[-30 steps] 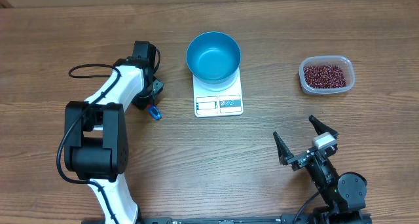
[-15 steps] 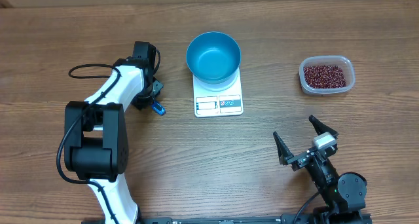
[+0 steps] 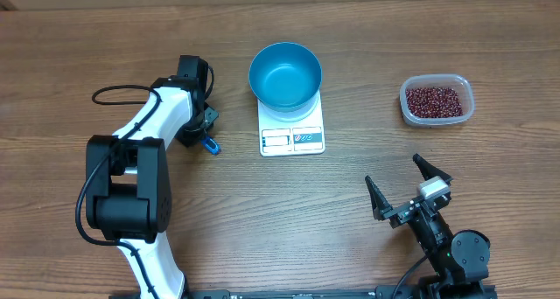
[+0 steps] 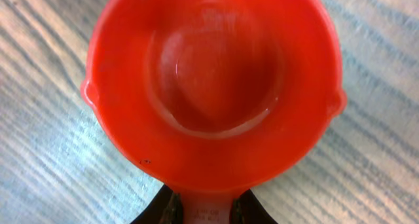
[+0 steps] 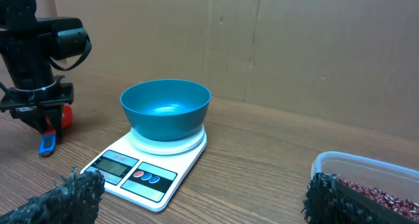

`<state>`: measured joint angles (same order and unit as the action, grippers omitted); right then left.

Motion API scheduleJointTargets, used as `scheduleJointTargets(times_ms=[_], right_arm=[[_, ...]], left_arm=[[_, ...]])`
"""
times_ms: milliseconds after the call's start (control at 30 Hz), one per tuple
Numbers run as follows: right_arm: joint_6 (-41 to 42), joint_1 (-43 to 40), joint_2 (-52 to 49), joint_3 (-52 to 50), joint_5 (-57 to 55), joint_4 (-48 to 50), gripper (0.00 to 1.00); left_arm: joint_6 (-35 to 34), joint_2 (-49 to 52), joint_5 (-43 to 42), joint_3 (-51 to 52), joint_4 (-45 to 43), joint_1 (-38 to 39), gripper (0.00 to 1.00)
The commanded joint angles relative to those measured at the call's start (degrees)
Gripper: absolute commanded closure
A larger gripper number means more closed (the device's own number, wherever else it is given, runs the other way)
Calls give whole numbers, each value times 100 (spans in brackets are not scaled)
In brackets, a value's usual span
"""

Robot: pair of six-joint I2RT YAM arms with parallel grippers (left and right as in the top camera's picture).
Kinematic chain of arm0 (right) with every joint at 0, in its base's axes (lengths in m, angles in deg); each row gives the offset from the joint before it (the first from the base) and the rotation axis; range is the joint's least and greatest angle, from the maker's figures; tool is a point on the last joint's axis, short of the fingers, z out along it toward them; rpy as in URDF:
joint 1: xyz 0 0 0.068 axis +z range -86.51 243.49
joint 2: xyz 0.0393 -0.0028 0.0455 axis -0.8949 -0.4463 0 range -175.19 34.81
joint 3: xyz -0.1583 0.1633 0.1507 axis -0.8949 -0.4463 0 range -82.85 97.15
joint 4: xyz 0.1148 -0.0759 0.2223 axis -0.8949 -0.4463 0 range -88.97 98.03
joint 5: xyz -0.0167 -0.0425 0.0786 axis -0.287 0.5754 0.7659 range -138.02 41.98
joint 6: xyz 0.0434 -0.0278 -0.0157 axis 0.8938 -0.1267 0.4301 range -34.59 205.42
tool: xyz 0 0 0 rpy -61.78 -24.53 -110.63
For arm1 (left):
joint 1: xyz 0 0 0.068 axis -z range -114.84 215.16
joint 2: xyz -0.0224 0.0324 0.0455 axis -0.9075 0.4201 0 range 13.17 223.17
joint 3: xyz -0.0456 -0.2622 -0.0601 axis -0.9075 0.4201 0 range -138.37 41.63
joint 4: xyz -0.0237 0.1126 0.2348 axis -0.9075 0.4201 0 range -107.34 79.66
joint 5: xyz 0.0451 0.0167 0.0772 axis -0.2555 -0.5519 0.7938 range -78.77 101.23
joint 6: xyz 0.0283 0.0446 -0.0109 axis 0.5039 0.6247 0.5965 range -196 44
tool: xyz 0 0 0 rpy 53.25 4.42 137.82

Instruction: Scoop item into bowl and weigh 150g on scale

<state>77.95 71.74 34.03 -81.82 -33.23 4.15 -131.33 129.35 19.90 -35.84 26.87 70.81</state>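
The left gripper (image 4: pixel 209 212) clamps onto the handle (image 4: pixel 208 205) of the red scoop (image 4: pixel 213 80) at the left of the table (image 3: pixel 262 238), its dark fingers (image 4: pixel 165 212) pressed against either side of the handle in the wrist view. A second ago the jaws stood wider and the handle's blue tip (image 3: pixel 210 145) lay a little nearer and further left, so the squeeze appears to have nudged the scoop as it took hold. The scoop's cup is empty; it still rests on the wood. That puts the task at its opening step, with the tool in hand and nothing scooped. The beans (image 3: pixel 432 100) lie untouched in the clear tub (image 3: pixel 468 114) at the far right, well apart from the scoop. Between them stands the blue bowl (image 3: pixel 284 74), empty, set on the far part of the white scale (image 3: pixel 292 138), whose display edge faces near. The right gripper (image 3: pixel 392 170) waits at the near right, fingers spread wide and holding nothing. The likely obstacle is the crossing: the left arm must hand the scoop to the right gripper for it to reach the tub, and a brush against the bowl or scale could upset the reading.
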Motion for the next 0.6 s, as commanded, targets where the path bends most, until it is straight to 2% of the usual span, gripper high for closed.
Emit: scheduleJointTargets(times_ms=[0, 267, 567], right_arm=[[28, 0, 61, -59, -39, 39, 0], [28, 0, 61, -59, -39, 39, 0], [28, 0, 61, -59, -39, 39, 0]], left_arm=[[9, -59, -337, -197, 258, 39, 96], [306, -861, -693, -850, 769, 153, 96], [232, -1910, -1213, -907, 855, 848, 96]])
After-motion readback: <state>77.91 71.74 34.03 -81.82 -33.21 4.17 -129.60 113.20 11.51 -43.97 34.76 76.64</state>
